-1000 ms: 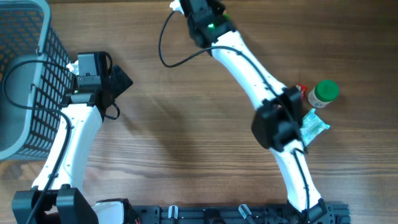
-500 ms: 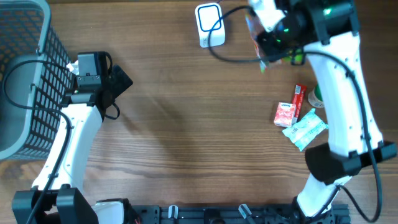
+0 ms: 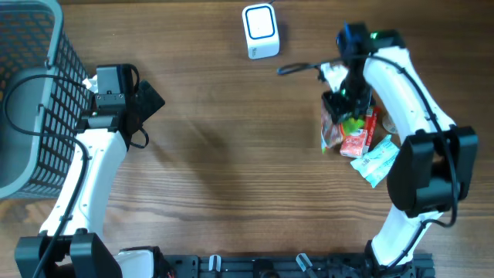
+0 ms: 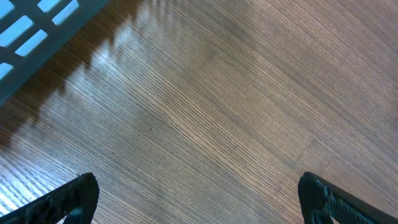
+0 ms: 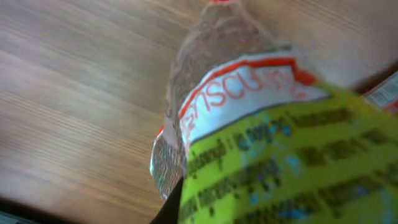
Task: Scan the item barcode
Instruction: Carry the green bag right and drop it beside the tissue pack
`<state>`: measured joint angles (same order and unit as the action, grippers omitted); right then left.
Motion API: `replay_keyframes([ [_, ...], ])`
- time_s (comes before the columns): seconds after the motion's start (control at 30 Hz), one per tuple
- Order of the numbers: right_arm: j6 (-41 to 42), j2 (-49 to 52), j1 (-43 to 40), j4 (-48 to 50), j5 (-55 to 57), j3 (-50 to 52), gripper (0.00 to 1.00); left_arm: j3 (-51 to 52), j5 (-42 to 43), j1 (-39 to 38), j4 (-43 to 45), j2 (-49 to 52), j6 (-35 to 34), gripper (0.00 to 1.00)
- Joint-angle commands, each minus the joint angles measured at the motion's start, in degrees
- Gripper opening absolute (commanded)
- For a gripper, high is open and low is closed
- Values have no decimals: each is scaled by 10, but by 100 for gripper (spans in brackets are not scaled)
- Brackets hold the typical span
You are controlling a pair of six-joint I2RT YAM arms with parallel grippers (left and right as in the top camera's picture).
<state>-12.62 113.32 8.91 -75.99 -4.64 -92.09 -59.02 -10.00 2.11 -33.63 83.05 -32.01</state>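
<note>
Half second back, right gripper [image 3: 345, 100] was up near scanner [image 3: 260, 31]. Now down over pile at right, bag [image 3: 333, 127] pinched tight in jaws. Bag beside box [image 3: 353, 144]; touching or not, cannot tell. Guess: scan try done, bag going back. Left gripper [image 3: 147, 100] wide open, holds nothing. Count: two arms, one scanner, one basket [image 3: 23, 139], one bag, one box, one red stick [image 3: 370, 123], one pale packet [image 3: 380, 161].

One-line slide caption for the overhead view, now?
Right end effector holds a snack packet beside a red carton, apart from the white scanner; left end effector open near the basket.
</note>
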Motion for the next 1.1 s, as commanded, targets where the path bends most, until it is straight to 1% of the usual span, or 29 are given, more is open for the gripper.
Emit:
replay_keyframes([
  [0.0, 8, -2, -7, 55, 16, 71, 9, -6, 1, 3, 0, 0, 3, 100],
  [0.03, 8, -2, -7, 70, 26, 85, 18, -5, 1, 3, 0, 0, 3, 100],
  [0.07, 8, -2, -7, 80, 35, 93, 36, -5, 1, 3, 0, 0, 3, 100],
  [0.1, 8, -2, -7, 92, 43, 102, 44, -6, 1, 3, 0, 0, 3, 100],
  [0.13, 8, -2, -7, 98, 49, 106, 47, -5, 1, 3, 0, 0, 3, 100],
  [0.2, 9, -2, -7, 109, 55, 109, 69, -5, 1, 3, 0, 0, 3, 100],
  [0.23, 13, -2, -7, 114, 65, 107, 72, -5, 1, 3, 0, 0, 3, 100],
  [0.37, 69, -3, -7, 109, 163, 66, 75, -5, 1, 3, 0, 0, 3, 100],
  [0.47, 73, -10, -7, 89, 177, 13, 82, -5, 1, 3, 0, 0, 3, 100],
  [0.5, 78, -12, -7, 83, 178, -5, 87, -6, 1, 3, 0, 0, 3, 100],
  [0.53, 86, -14, -7, 77, 177, -23, 89, -5, 1, 3, 0, 0, 3, 100],
  [0.6, 112, -16, -7, 74, 170, -53, 89, -5, 1, 3, 0, 0, 3, 100],
  [0.63, 113, -18, -7, 81, 137, -61, 89, -5, 1, 3, 0, 0, 3, 100],
  [0.73, 113, -18, -7, 103, -26, -60, 90, -5, 1, 3, 0, 0, 3, 100],
  [0.8, 113, -18, -7, 110, -104, -47, 90, -6, 1, 3, 0, 0, 3, 100],
  [0.83, 113, -18, -7, 114, -132, -41, 86, -6, 1, 3, 0, 0, 3, 100],
  [0.93, 115, -18, -2, 135, -165, -12, 52, -5, 1, 3, 0, 0, 3, 100],
  [0.97, 121, -18, 0, 144, -164, 3, 45, -6, 1, 3, 0, 0, 3, 100],
  [1.07, 157, -18, 3, 202, -164, 61, 39, -5, 1, 3, 0, 0, 3, 100],
])
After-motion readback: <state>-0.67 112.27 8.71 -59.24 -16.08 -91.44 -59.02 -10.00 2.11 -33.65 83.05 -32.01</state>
